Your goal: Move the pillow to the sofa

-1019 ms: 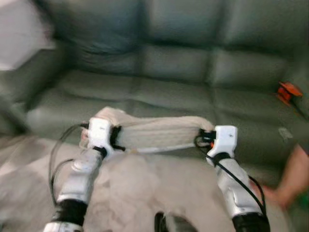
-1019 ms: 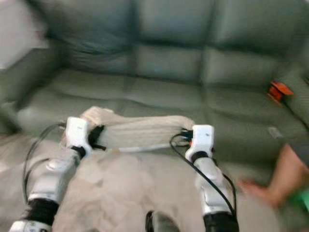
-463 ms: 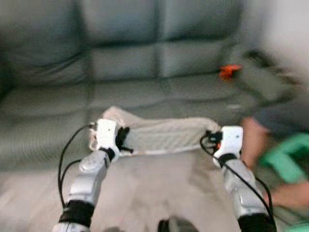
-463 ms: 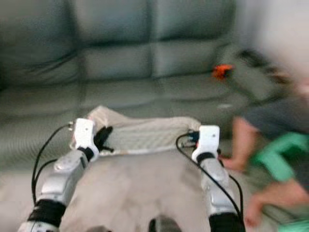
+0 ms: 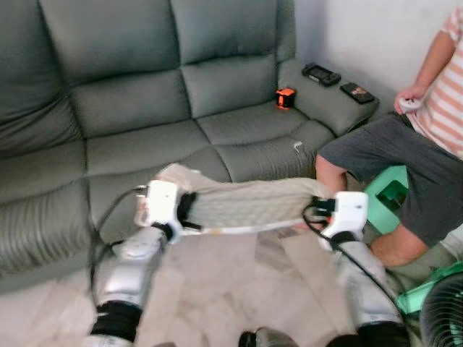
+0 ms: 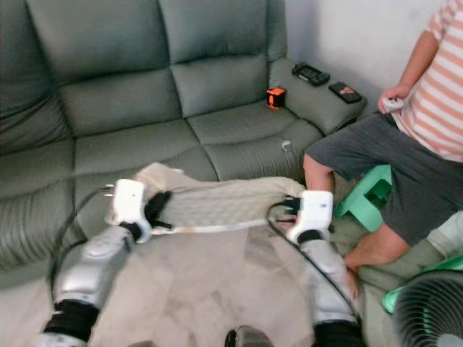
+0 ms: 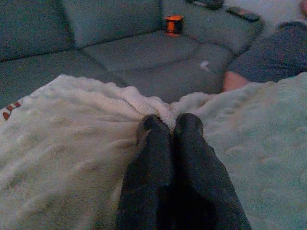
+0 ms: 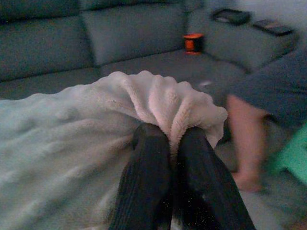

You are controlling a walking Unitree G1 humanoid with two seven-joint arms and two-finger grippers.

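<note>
A cream, fuzzy pillow (image 5: pixel 246 206) hangs stretched between my two grippers, above the floor just in front of the grey-green sofa (image 5: pixel 145 116). My left gripper (image 7: pixel 170 125) is shut on the pillow's left end, pinching a fold of its fabric. My right gripper (image 8: pixel 171 136) is shut on a bunched fold at the pillow's right end (image 8: pixel 163 103). The sofa's seat cushions (image 6: pixel 152 144) lie directly beyond the pillow.
A person in a striped shirt and grey shorts (image 5: pixel 405 152) sits on a green stool (image 6: pixel 365 195) at the right, a knee close to my right arm. An orange object (image 5: pixel 285 97) sits on the sofa seat, two dark remotes (image 5: pixel 334 81) on its armrest. A fan (image 5: pixel 441 314) stands at lower right.
The camera has swung right and the picture sharpened: the sofa's right end, armrest and the seated person have come into view. Both grippers keep the same hold on the pillow.
</note>
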